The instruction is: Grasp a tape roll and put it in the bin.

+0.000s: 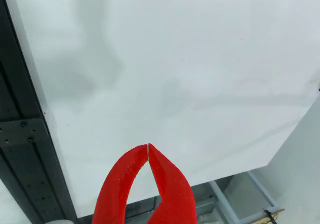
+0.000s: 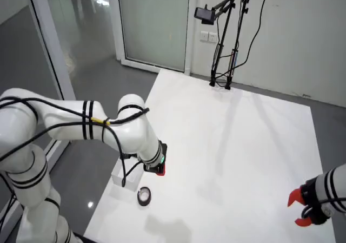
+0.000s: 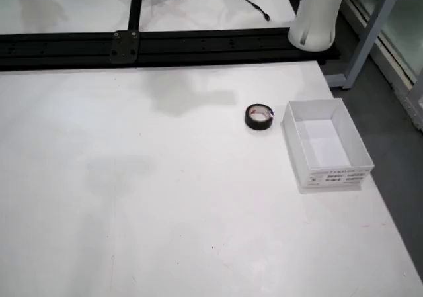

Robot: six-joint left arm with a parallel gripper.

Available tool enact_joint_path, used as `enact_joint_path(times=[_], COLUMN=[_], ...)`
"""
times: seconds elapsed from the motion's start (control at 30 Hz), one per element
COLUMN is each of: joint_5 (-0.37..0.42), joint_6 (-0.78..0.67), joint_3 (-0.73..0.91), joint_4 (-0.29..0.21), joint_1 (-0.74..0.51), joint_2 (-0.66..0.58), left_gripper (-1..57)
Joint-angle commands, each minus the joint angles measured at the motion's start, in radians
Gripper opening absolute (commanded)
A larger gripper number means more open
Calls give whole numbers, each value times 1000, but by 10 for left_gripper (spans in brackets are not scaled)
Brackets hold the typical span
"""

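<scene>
Tape roll (image 3: 259, 117), black, lies flat on the white table (image 3: 165, 198), just beside the white bin (image 3: 325, 145) at the bin's 9 o'clock in the overhead table view. The two stand apart, a narrow gap between them. The bin is open-topped with a printed label on its near wall.

The wide room view shows the roll (image 2: 144, 196) near the table's edge, at 7 o'clock from the working arm's gripper (image 2: 157, 169), which hangs above it; the bin is partly hidden behind the arm. The view riding on the gripper (image 1: 148, 149) shows red fingers with tips touching, holding nothing, over bare table. A second arm's red gripper (image 2: 300, 209) shows only in the room view, at 4 o'clock.
</scene>
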Motion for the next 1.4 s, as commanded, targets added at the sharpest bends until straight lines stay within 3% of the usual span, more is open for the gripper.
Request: enact_joint_path(times=[0.03, 0.97, 1.4], joint_5=[0, 67, 97], joint_6=[0, -2, -107], joint_3=[0, 0, 2], joint_4=[2, 2, -14], joint_1=[0, 60, 143], joint_2=[0, 0, 71], left_gripper=[-4, -2, 142])
